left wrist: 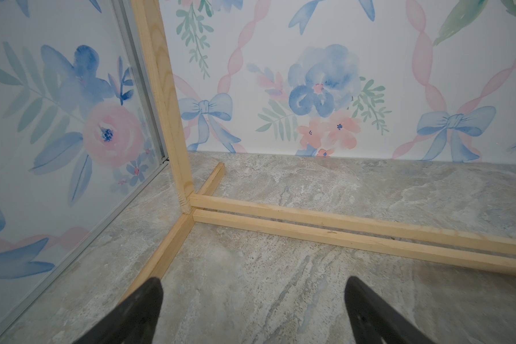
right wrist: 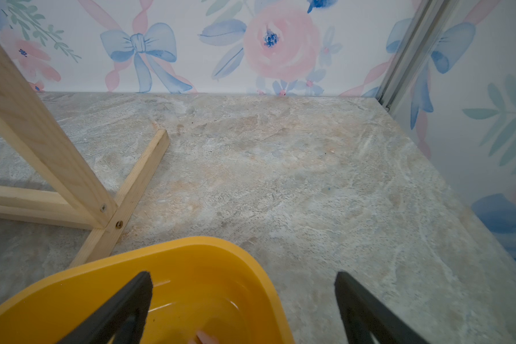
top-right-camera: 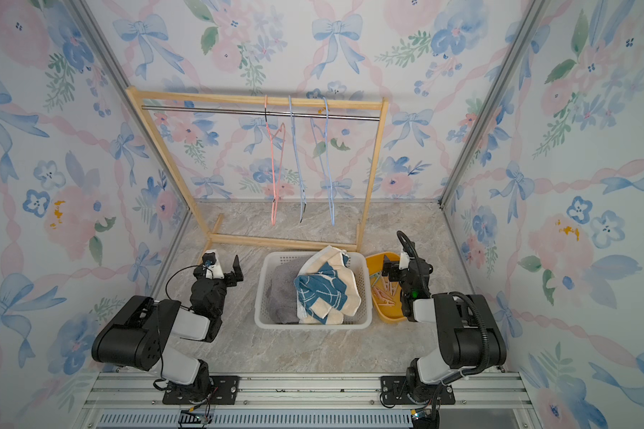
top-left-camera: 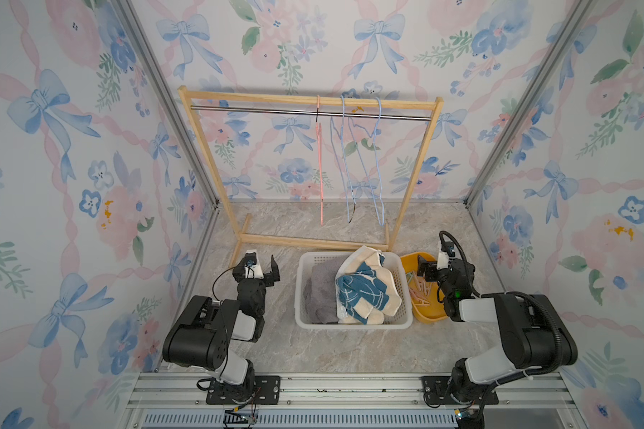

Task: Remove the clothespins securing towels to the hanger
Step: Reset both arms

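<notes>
Three towels lie heaped in a white basket (top-left-camera: 350, 326): a dark blue one with cream border (top-left-camera: 365, 289) on top, a grey one (top-left-camera: 322, 293) beside it, and a pale striped one (top-left-camera: 365, 256) at the far side. Several pink clothespins (top-left-camera: 419, 289) lie in a yellow tray (top-left-camera: 430, 315). A pink hanger (top-left-camera: 319, 167) and two blue hangers (top-left-camera: 344, 159) hang bare on the rack. My left gripper (top-left-camera: 263, 262) (left wrist: 253, 283) stands open left of the basket. My right gripper (top-left-camera: 432, 256) (right wrist: 243, 275) is open over the tray's far rim (right wrist: 191, 247), holding nothing.
The wooden rack (top-left-camera: 309, 99) stands at the back, its base rails (left wrist: 340, 226) just beyond my left gripper and its right foot (right wrist: 137, 184) next to the tray. Papered walls close in on three sides. A metal rail (top-left-camera: 350, 386) runs along the front edge.
</notes>
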Controlling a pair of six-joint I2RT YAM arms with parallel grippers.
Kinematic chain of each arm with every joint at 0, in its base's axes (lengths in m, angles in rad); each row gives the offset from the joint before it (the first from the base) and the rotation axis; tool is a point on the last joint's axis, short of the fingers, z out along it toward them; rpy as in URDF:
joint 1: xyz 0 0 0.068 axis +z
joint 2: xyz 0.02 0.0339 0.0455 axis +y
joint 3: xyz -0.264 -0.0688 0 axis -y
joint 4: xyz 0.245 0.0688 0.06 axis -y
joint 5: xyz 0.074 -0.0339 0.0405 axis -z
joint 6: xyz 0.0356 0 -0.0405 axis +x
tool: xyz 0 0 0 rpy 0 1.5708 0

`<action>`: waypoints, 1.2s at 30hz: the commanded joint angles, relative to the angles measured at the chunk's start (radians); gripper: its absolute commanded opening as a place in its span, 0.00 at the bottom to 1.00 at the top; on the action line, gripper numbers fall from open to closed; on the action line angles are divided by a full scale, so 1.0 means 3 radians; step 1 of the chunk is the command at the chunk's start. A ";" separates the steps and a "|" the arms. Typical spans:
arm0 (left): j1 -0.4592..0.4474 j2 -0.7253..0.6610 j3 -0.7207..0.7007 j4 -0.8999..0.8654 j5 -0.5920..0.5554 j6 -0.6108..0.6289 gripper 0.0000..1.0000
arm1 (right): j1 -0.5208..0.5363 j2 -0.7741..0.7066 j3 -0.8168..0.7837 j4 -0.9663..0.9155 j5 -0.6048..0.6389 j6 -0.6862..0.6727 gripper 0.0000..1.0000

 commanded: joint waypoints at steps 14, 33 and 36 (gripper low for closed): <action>0.0034 0.0042 0.0040 -0.0034 0.0056 0.0036 0.98 | 0.0014 0.0015 0.0035 -0.0037 0.0030 0.0049 0.97; 0.0046 0.0046 0.0054 -0.0050 0.0084 0.0030 0.98 | 0.0015 0.0015 0.0044 -0.0042 0.0035 0.0049 0.98; 0.0053 0.0037 0.0050 -0.0050 0.0090 0.0028 0.98 | 0.0014 0.0014 0.0043 -0.0042 0.0034 0.0049 0.97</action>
